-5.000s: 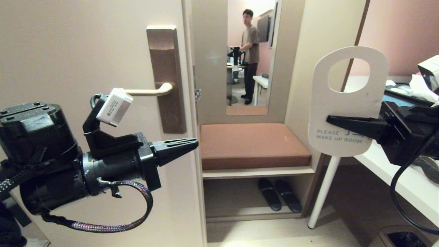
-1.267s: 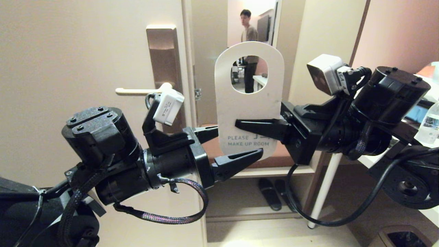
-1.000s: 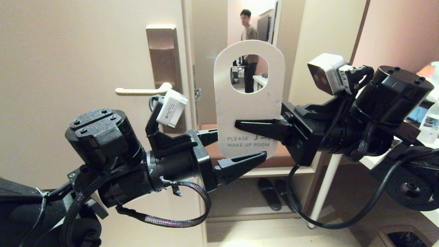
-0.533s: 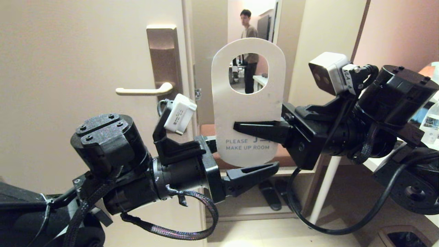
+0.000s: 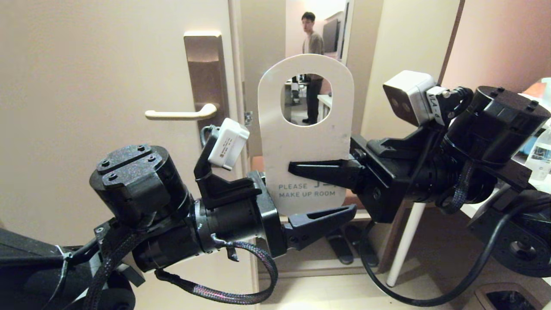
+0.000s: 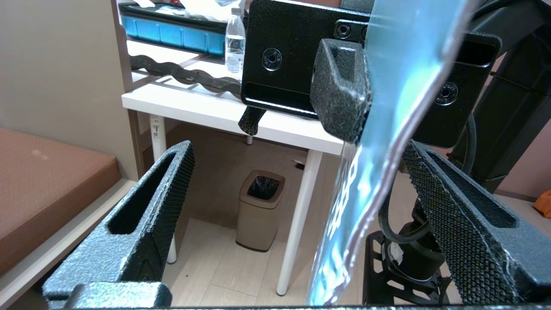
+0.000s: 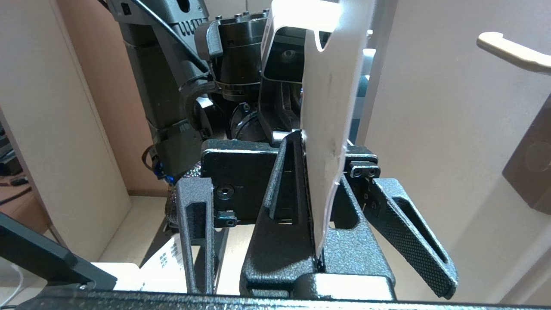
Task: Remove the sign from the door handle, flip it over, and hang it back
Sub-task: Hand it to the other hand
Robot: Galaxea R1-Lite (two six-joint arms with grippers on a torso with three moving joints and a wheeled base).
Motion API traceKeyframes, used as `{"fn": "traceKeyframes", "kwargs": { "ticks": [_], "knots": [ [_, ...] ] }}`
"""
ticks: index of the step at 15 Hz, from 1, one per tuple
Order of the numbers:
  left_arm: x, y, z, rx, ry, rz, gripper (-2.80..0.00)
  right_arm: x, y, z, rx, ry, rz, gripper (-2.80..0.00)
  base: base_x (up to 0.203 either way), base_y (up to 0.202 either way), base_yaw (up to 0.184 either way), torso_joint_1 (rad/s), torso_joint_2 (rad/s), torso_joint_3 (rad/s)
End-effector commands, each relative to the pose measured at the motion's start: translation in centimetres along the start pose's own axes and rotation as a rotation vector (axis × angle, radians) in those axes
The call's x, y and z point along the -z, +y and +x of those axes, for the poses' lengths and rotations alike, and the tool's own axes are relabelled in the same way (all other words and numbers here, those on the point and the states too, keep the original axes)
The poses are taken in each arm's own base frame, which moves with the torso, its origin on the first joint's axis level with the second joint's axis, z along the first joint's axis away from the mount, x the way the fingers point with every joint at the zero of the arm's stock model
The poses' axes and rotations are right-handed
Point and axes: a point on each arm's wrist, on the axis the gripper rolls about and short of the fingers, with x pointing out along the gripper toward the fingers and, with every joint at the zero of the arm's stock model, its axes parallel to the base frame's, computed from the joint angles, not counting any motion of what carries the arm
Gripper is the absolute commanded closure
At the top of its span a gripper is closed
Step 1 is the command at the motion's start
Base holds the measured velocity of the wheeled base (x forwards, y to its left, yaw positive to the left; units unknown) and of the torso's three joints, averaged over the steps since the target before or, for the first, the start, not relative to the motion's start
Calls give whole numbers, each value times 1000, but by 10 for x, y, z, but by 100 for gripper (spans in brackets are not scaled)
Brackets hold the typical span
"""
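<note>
The right gripper (image 5: pixel 320 170), reaching in from the right of the head view, has its jaws clamped flat on the lower middle of the sign (image 5: pixel 303 129), holding it upright at frame centre with the white "PLEASE MAKE UP ROOM" face toward the camera and the hanging hole uppermost. That grip low on the card leaves the hole and the bottom edge free, which looks deliberate: the left gripper (image 5: pixel 297 202), coming from the lower left with its jaws spread wide, straddles the sign's lower end, one finger in front and one behind, neither visibly touching. In the left wrist view the sign (image 6: pixel 379 142) runs edge-on between the two open fingers (image 6: pixel 155 202), its blue-grey side catching the light; in the right wrist view the card (image 7: pixel 329 129) stands pinched between the closed fingers. This reads as a hand-over so the card can be turned, and the flip itself is not yet done. The door handle (image 5: pixel 181 114) sits bare at centre left on its bronze plate (image 5: pixel 206 73), well apart from the sign. Beyond the cream door, a mirror (image 5: pixel 316 64) at top centre shows a person (image 5: pixel 312 47) standing; below it is a brown cushioned bench (image 6: pixel 47 181), with slippers (image 5: pixel 342 247) underneath, and a white table leg (image 5: pixel 407 241) at lower right.
</note>
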Motion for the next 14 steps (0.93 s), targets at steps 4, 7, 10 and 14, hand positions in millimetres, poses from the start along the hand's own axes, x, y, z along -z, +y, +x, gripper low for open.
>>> {"fn": "traceKeyframes", "kwargs": {
  "ticks": [4, 7, 10, 14],
  "knots": [
    [0, -1, -1, 5, -6, 4, -280, 2, 1, -1, -6, 5, 5, 0, 0, 0, 0, 0, 0, 0],
    [5, -1, -4, 2, 9, -4, -280, 2, 2, -2, -6, 3, 3, 0, 0, 0, 0, 0, 0, 0],
    [5, -1, -4, 2, 9, -4, -280, -1, 2, -2, -6, -1, -3, 0, 0, 0, 0, 0, 0, 0],
    [5, -1, -3, 3, 10, -4, -280, 0, 2, -2, -5, -1, -1, 0, 0, 0, 0, 0, 0, 0]
  ]
}}
